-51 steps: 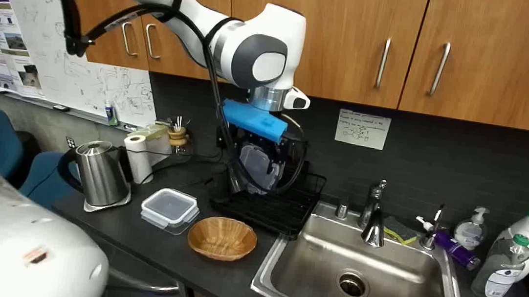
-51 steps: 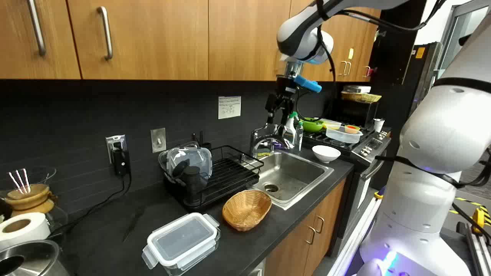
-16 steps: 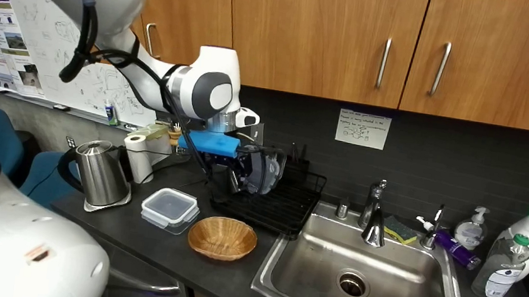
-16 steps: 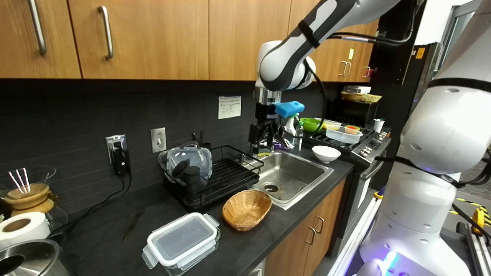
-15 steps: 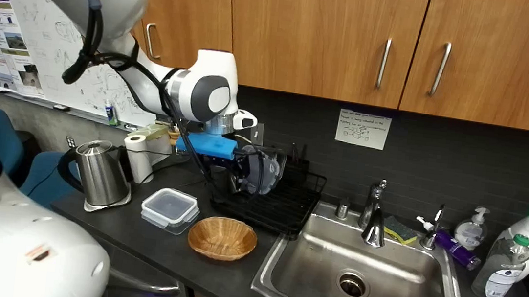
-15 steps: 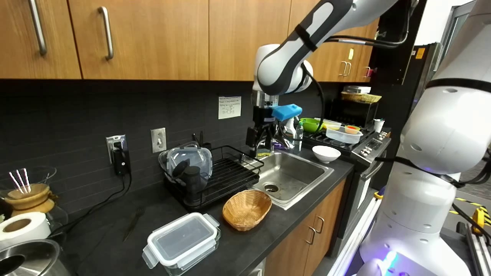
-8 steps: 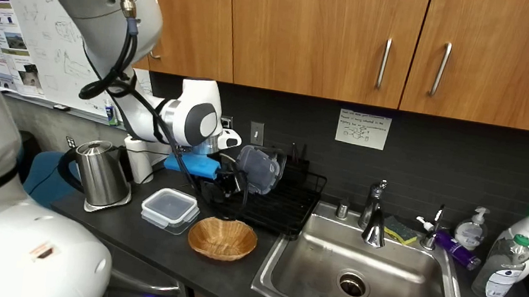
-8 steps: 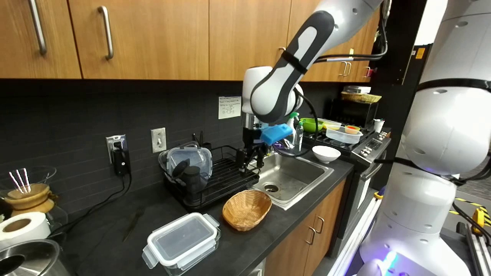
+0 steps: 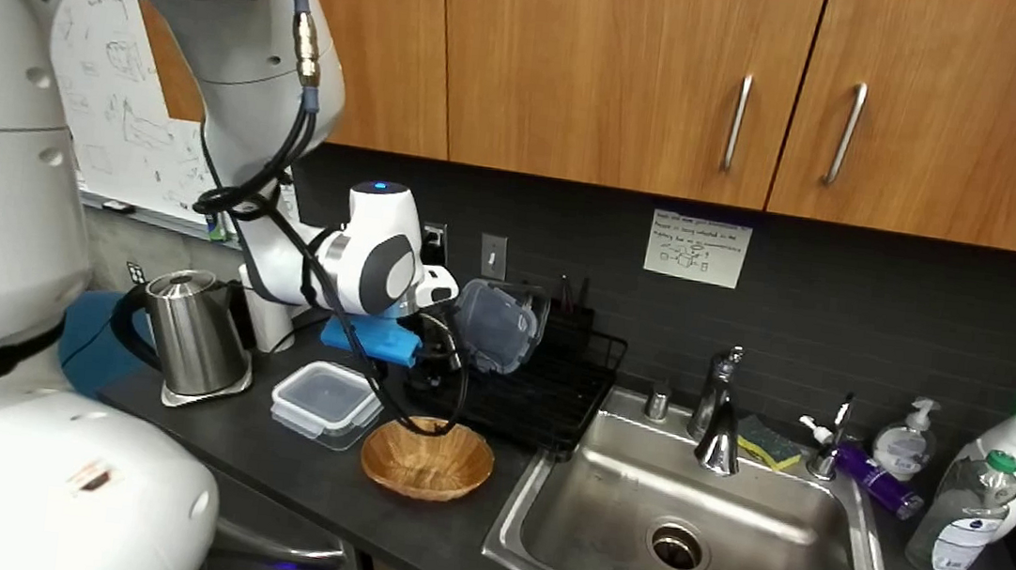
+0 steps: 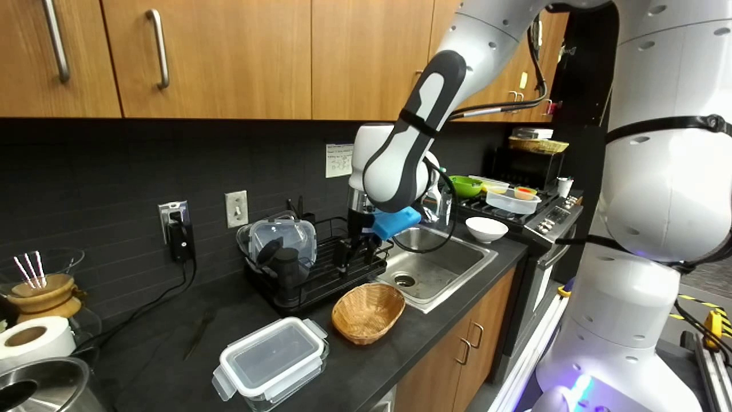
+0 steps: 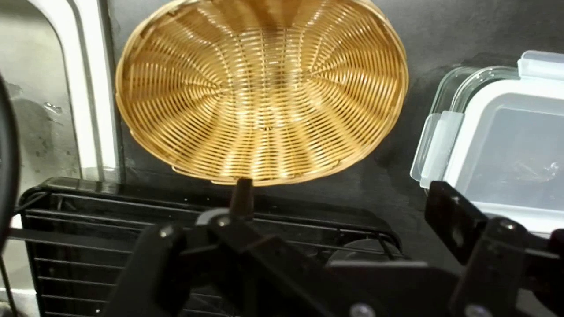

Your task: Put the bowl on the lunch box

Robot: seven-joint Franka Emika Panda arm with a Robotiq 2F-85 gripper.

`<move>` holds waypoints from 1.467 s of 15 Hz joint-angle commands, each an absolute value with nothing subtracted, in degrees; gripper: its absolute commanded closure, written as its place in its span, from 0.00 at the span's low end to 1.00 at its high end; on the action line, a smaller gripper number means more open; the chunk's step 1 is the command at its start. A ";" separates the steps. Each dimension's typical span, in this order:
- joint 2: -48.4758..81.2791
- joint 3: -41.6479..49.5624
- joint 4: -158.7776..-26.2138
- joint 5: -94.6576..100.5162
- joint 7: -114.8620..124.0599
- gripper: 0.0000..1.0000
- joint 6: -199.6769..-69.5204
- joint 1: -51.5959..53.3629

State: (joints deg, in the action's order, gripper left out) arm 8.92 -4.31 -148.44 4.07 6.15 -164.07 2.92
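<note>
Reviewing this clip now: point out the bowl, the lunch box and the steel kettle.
Bowl (image 11: 263,94), wrist view: on its woven inside.
Lunch box (image 10: 273,355), an exterior view: on the middle of its lid.
Steel kettle (image 9: 198,342), an exterior view: on the side of its body.

Hand: lowered, now nearer bowl; exact height over drying rack hard to judge. Arm: tilted lower. Cable loop: dropped, in exterior view now crossing bowl's far rim. Wall notice: in exterior view, now partly covered by arm.
</note>
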 commanded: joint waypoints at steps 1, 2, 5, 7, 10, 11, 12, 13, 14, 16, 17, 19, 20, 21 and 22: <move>11.25 -4.60 -144.65 2.12 6.43 0.00 -164.34 4.42; 11.83 -4.91 -143.74 1.34 6.04 0.00 -164.39 4.49; 13.65 -7.11 -141.14 -3.27 3.40 0.00 -163.69 3.69; 15.09 -9.01 -139.47 -8.01 1.90 0.00 -161.80 2.71; 15.96 -10.75 -138.46 -14.71 0.53 0.00 -155.96 1.47; 15.84 -10.83 -138.71 -16.11 0.37 0.00 -155.26 1.35; 15.71 -10.97 -138.99 -17.51 -0.03 0.00 -154.61 1.13; 15.58 -10.77 -139.32 -18.38 -0.08 0.00 -154.39 1.04; 15.56 -10.63 -139.42 -19.13 -0.17 0.00 -154.03 0.90; 15.78 -10.49 -139.28 -20.63 -0.61 0.00 -152.86 0.34; 16.00 -10.61 -139.06 -21.70 -1.15 0.00 -152.01 -0.13; 16.68 -10.51 -138.54 -23.41 -2.34 0.00 -150.18 -0.89; 17.01 -10.29 -138.35 -23.84 -2.55 0.00 -149.30 -1.07; 17.27 -10.06 -138.27 -24.08 -2.60 0.00 -148.77 -1.19; 17.57 -9.65 -138.09 -23.79 -2.10 0.00 -148.08 -1.24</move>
State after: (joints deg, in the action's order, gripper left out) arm 16.48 -10.02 -139.30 -22.33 -1.00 -150.47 -0.64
